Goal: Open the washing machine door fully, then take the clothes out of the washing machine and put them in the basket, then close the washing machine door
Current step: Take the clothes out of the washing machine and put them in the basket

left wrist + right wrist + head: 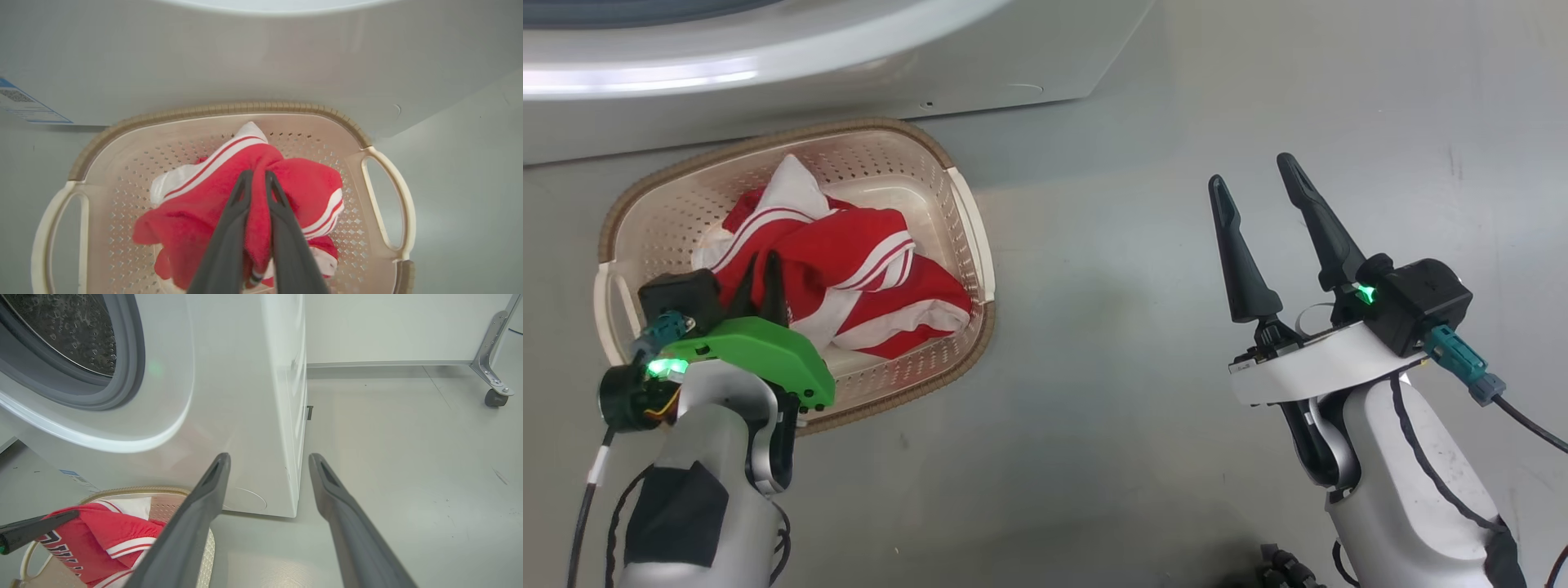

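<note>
- Head view: the basket [768, 139] sits on the grey floor [1111, 343], just in front of the white washing machine [849, 65] and close against its base.
- The clothes [849, 278], red with white stripes, lie crumpled inside the basket.
- The left gripper [761, 265] reaches down into the basket, its two dark fingers drawn close together with their tips in the red fabric.
- The right gripper [1252, 171] hangs over bare floor, well apart from the basket. Its jaws are spread wide and hold nothing.
- Left wrist view: the left gripper [258, 174] is almost closed, pinching a fold of the clothes [196, 204] between its fingers.
- The garment hangs and spreads over the perforated bottom of the basket [220, 109]. The washing machine's front panel [245, 53] rises just behind, with a small blue sticker [24, 104] low on it.
- Right wrist view: the right gripper [269, 456] points past the machine's front corner, fingers far apart and empty.
- The grey gasket [122, 388] and steel drum [69, 330] are in plain sight at the upper left.
- Low on the left, the clothes [102, 539] rest in the basket [171, 502].
- A wheeled metal leg [490, 355] stands far off by the wall.
</note>
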